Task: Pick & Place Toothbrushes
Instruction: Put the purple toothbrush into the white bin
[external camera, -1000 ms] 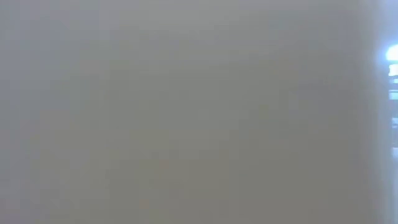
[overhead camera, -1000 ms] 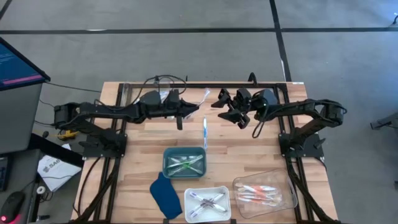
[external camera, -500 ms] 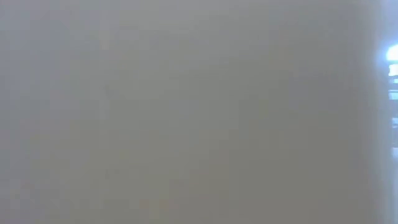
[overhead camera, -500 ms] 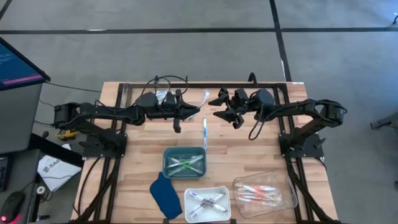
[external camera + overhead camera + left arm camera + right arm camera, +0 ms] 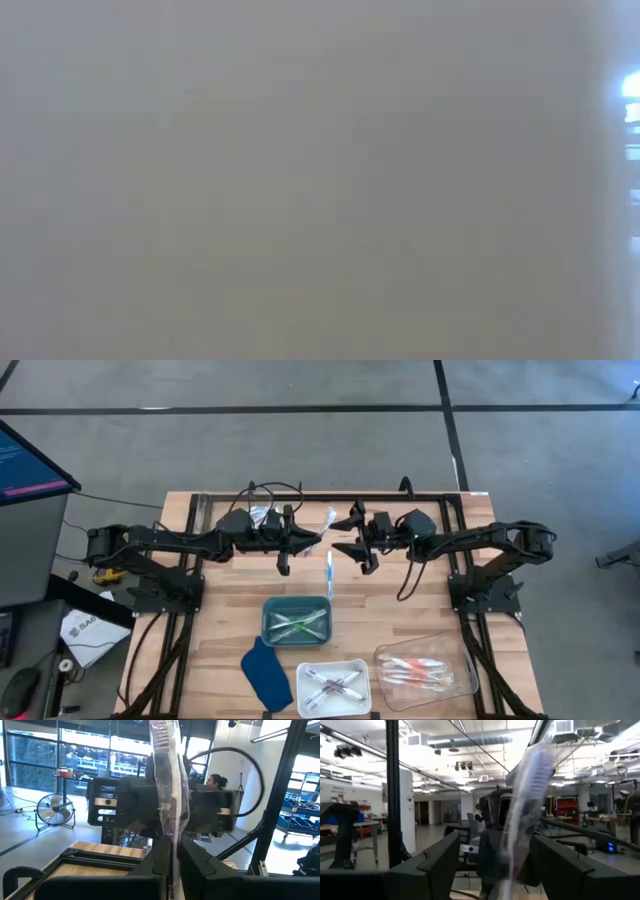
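Note:
My left gripper hangs over the far middle of the table, shut on a toothbrush in a clear wrapper. The toothbrush's bristle end points up and toward the far edge. My right gripper faces it from the right and is open. In the right wrist view its two fingers stand on either side of the wrapped toothbrush, and I see no touch. A blue toothbrush lies flat on the wood below them. The low view shows only grey haze. My left gripper pinches the wrapped toothbrush's handle between its two fingers. The fingers come about level from the table's left and lie across the handle. The toothbrush stands nearly upright above them, head end up, lifted clear of the table.
Near the front stand a green tray with green toothbrushes, a white tray with purple-grey ones and a clear tray with pink-orange ones. A dark blue flat piece lies left of the white tray. A dark frame runs along the far edge.
My right gripper has gone toward the table's left, up to the held toothbrush, and has rolled about its own line; it stays open, and its fingers now flank the toothbrush. My left gripper has tipped up a little and keeps hold.

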Available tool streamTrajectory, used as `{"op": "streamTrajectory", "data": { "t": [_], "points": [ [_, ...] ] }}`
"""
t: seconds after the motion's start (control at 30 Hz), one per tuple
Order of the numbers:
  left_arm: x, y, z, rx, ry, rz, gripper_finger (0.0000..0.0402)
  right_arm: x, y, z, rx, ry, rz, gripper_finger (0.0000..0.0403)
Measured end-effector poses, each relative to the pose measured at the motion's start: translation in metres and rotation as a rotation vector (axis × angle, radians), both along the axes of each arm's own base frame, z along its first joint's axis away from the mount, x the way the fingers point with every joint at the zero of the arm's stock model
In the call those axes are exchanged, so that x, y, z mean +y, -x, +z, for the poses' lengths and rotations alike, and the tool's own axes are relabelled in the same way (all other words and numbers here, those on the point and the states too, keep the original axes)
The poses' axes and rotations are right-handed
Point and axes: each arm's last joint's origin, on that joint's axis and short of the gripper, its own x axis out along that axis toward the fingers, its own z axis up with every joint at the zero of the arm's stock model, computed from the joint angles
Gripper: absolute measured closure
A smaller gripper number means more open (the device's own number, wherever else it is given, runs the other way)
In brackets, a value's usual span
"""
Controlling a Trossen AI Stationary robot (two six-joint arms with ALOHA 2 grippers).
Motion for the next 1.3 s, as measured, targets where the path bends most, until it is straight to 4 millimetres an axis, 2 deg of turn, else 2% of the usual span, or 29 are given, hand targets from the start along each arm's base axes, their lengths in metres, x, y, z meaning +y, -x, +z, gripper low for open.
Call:
{"op": "streamTrajectory", "data": {
  "t": [0.17,0.73,0.97,1.3],
  "points": [
    [-0.003,0.0,0.0,0.002,-0.001,-0.009,0.039,0.009,-0.009,0.004,0.047,-0.032,-0.067,0.0169],
    [-0.004,-0.001,-0.001,0.01,0.001,0.006,0.039,0.008,-0.01,0.004,0.055,-0.047,-0.109,0.0169],
    [-0.004,-0.002,-0.002,0.011,-0.013,0.033,0.039,0.012,-0.011,0.004,0.056,-0.036,-0.192,0.0169],
    [-0.003,-0.003,-0.004,0.02,-0.01,0.045,0.039,0.017,-0.012,0.002,0.069,-0.021,-0.227,0.0205]
  ]
}}
